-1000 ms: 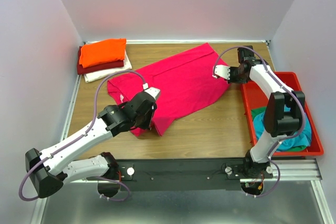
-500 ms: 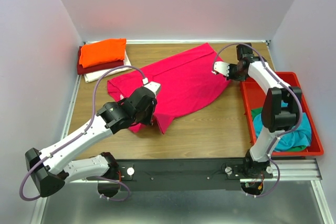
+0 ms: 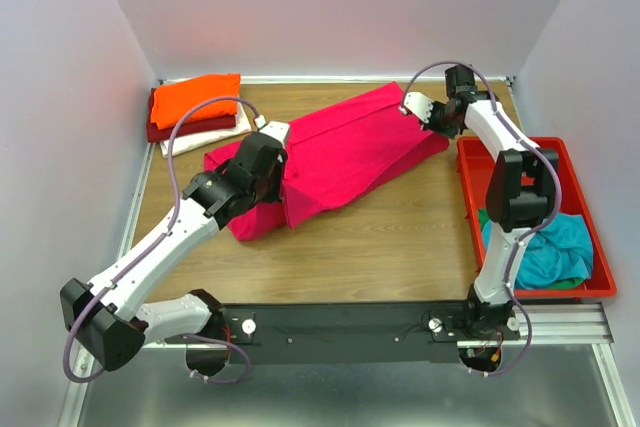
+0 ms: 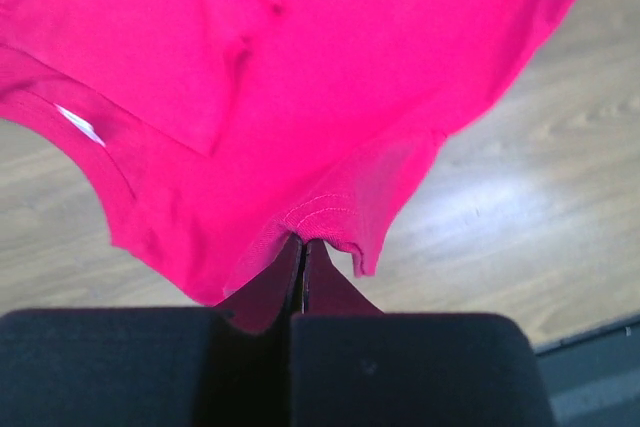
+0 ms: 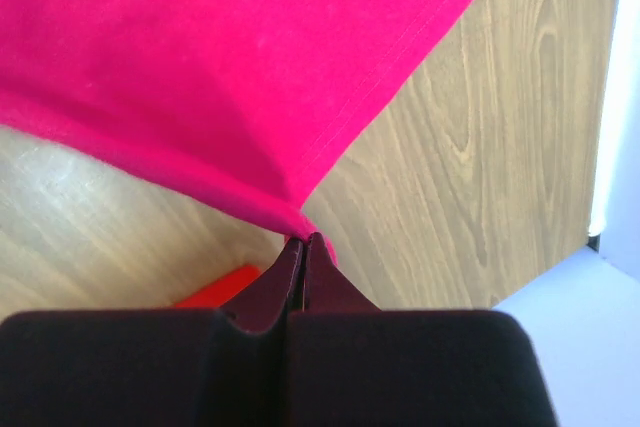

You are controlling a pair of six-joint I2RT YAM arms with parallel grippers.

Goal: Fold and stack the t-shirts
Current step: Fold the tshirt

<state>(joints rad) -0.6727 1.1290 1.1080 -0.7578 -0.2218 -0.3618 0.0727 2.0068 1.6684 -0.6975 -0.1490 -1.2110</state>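
Lying across the middle of the worktop (image 3: 400, 247), the pink-red t-shirt (image 3: 345, 147) stretches from near left to far right and is pinched at both ends. The left end effector (image 4: 303, 250) sits at the shirt's near-left part. Its jaws are pressed fully together on a stitched hem, and the cloth bunches right at the tips. In the wrist view the collar opening shows just left of that grip. The right end effector (image 5: 303, 244) is at the shirt's far-right corner, close to the far end of the red tray (image 3: 575, 157). Its jaws are likewise closed tight, with a corner of the hem caught between them. Part of the shirt lies doubled over along its near edge.

In the far-left corner rests a folded stack: the orange t-shirt (image 3: 197, 97) on top, the dark red t-shirt (image 3: 165, 132) under it, and the cream t-shirt (image 3: 195, 141) lowest. The teal t-shirt (image 3: 545, 252) and the green t-shirt (image 3: 492, 215) lie crumpled in the tray's near half.
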